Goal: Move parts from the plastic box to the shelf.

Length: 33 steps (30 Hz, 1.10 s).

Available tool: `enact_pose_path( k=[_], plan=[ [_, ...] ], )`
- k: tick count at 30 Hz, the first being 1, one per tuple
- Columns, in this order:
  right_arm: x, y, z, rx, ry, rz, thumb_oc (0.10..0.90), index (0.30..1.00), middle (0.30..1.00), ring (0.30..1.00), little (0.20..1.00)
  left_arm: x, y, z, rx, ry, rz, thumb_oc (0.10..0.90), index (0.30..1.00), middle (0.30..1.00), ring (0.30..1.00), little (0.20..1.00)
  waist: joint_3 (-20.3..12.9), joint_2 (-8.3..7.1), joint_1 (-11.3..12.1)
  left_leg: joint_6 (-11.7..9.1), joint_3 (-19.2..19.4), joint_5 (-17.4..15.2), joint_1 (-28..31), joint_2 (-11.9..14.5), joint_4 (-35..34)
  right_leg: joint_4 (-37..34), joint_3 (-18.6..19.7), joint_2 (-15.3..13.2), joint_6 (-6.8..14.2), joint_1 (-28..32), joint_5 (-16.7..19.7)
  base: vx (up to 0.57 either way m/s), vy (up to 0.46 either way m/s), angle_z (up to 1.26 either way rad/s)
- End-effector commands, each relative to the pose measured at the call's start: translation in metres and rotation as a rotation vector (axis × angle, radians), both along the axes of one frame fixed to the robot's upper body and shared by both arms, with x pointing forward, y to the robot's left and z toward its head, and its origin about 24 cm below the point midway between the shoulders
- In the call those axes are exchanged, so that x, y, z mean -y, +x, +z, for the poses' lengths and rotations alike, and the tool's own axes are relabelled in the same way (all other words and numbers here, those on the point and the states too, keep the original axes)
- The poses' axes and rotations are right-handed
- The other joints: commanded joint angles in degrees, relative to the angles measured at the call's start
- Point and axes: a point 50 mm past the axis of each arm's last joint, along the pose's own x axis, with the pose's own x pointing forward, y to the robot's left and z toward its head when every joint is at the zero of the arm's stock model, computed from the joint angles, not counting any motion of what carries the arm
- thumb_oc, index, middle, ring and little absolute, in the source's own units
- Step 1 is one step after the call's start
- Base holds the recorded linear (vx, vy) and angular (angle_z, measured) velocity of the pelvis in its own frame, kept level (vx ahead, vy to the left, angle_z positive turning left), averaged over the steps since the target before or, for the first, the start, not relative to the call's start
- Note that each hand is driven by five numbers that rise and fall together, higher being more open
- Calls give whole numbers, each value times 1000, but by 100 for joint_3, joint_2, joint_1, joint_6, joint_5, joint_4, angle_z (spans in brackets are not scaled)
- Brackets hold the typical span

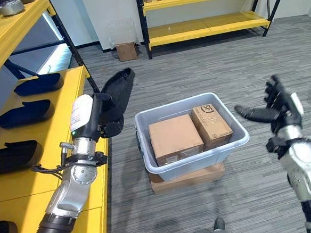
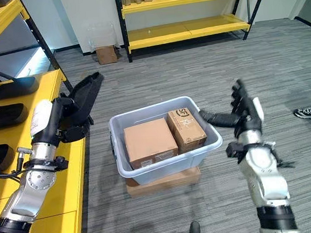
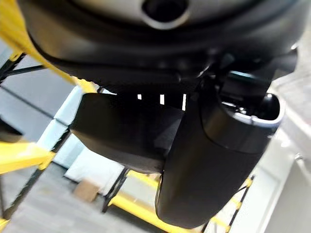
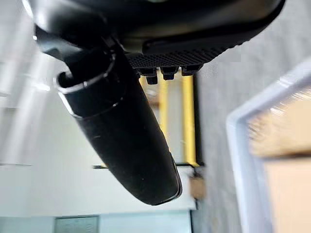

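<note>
The left hand [image 1: 108,117] has its fingers [image 1: 104,132] curled round a black curved moulded part [image 1: 119,89], held up beside the yellow metal shelf [image 1: 76,87], where more black moulded parts [image 1: 24,113] lie. To the right of those fingers, on a flat brown carton on the grey carpet floor [image 1: 194,66], a pale translucent plastic box [image 1: 222,149] holds two brown cardboard cartons [image 1: 174,137]. To the right of the box, the right hand [image 2: 246,115] hovers with fingers [image 2: 237,96] spread wide, holding nothing.

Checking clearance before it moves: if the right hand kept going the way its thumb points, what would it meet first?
Probably the plastic box rim: the open right hand hovers just beside it, thumb aimed there, though depth is unclear.
</note>
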Motion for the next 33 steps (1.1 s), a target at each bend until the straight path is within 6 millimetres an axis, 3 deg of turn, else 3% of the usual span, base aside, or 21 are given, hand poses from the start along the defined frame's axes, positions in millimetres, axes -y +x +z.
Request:
enact_pose_path(
  k=[1,3,4,7,16,24,30,33],
  plan=[
    [-14,-5,64,379,-18,27,900,1000,1000,1000,1000,4,-15,63,331,-17,-75,400,300,300,300,300,-411,-131,3,112,-289,-972,147,295,915,527,289,-101,17,158,-796,0,0,0],
    [-20,-5,53,341,32,72,900,1000,1000,1000,1000,5,-19,62,337,-20,-77,400,300,300,300,300,-413,-120,8,112,-293,-959,137,296,899,555,246,-111,20,151,-814,0,0,0],
    [-27,-5,45,303,-24,91,900,1000,1000,1000,1000,7,-21,61,342,-26,-86,400,300,300,300,300,-401,-110,30,120,-304,-953,127,284,884,589,204,-118,24,146,-839,0,0,0],
    [-36,-6,39,301,-24,102,900,1000,1000,1000,1000,9,-25,59,350,-25,-99,400,300,300,300,300,-371,-93,80,120,-332,-920,99,260,850,635,134,-97,19,146,-885,-5,-7,3],
    [-53,-9,42,338,-107,138,900,1000,1000,1000,1000,14,-37,63,376,0,-123,400,300,300,300,300,-299,-36,301,125,-541,-847,-73,218,835,970,-178,18,-54,138,-1219,-26,-27,18],
    [-75,-4,44,371,-103,220,900,1000,1000,1000,1000,12,-46,63,418,31,-101,400,300,300,300,300,-236,16,646,100,-835,-758,-326,257,962,1420,-537,149,-221,145,-1677,-22,-89,23],
    [-103,2,54,428,-100,270,900,1000,1000,1000,1000,7,-49,62,482,41,-50,400,300,300,300,300,-152,102,957,-62,-958,-338,-563,501,1266,1650,-958,192,-406,172,-1950,-12,-130,18],
    [-117,4,61,473,-119,257,900,1000,1000,1000,1000,2,-53,57,529,107,8,400,300,300,300,300,-97,172,1108,-352,-1024,302,-686,858,1337,1567,-1190,278,-515,222,-1987,-11,-102,33]
  ],
)
